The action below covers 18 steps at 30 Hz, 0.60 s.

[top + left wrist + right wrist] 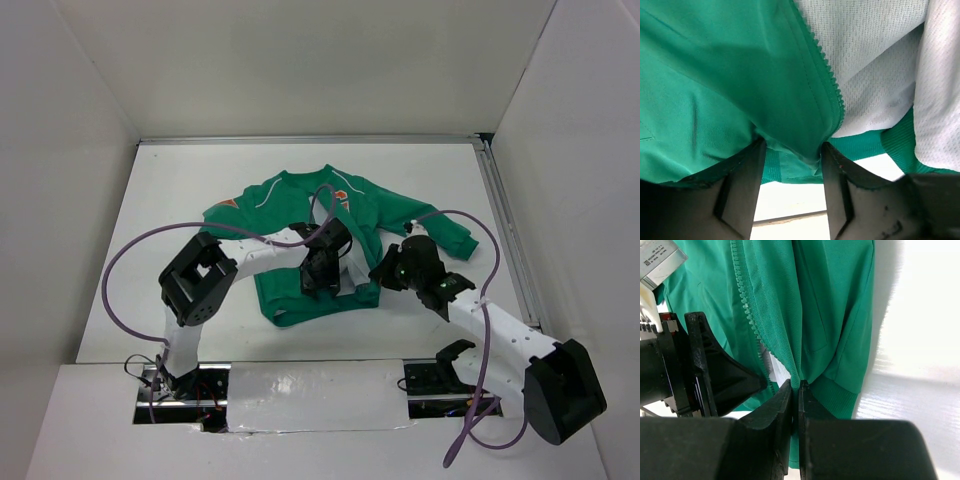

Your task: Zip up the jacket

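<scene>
1. Left wall [60, 200] bounds the table [170, 200]; there is bare tabletop between the wall and the jacket's sleeve, and the left arm's purple cable [110, 270] loops out over that strip
2. jacket [290, 215] lies mid-table, collar toward the back wall [300, 60], hem toward the arm bases; lower front is unzipped, grey lining [875, 60] showing
3. left gripper [792, 155] is at the hem on one green front panel; jaws are spread, and the hem edge and zip teeth [827, 70] sit in the gap, cloth touching both fingers
4. right gripper [795, 390] is just beside it, fingers pressed together, pinching a fold of green fabric at the other panel's hem
5. Tight spot: the left gripper's black body fills the left of the right wrist view
6. Right side: second cable [490, 260] arcs over the far sleeve, metal rail [505, 230] runs along the table edge, right wall [580, 150] is behind it
</scene>
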Motion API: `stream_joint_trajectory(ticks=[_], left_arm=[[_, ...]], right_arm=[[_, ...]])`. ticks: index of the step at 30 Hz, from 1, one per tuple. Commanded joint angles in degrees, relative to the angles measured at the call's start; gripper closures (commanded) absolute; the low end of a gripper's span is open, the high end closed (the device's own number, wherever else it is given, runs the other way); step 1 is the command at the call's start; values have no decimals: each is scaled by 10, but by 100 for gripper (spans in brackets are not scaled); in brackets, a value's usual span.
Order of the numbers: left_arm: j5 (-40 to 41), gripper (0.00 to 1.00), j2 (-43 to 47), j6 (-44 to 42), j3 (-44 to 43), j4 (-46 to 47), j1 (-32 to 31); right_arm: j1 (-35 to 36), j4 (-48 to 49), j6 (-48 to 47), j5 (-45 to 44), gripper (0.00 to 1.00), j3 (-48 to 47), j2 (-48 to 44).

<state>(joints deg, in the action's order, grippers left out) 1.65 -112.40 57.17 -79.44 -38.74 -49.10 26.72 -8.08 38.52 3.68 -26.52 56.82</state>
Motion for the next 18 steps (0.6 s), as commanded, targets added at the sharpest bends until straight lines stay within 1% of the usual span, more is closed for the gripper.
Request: stream_joint_trajectory(ticks=[1,5,7,11,12,14,16,17,18], left_arm=[[22,41,2,1,2,1,-3],[14,51,49,-14,30,22,1],[10,52,85,-20,53,40,1],[-3,51,167,-38,110,90,2],[-7,51,181,-43,120,90,2],[-21,52,222,-65,141,126,3],[-37,53,252,-82,184,174,3],[-42,54,285,-90,203,193,3],[-46,54,301,-97,240,214,4]], right_arm=[[7,20,-10,-12,100,8,-6],[7,34,-14,-5,100,11,0],[9,57,-17,16,100,17,2],[26,140,-39,53,100,36,3],[34,152,-45,56,100,37,6],[65,166,-67,68,100,35,8],[90,194,-75,67,100,42,4],[115,206,-80,63,100,48,-4],[124,218,-82,58,100,59,-9]])
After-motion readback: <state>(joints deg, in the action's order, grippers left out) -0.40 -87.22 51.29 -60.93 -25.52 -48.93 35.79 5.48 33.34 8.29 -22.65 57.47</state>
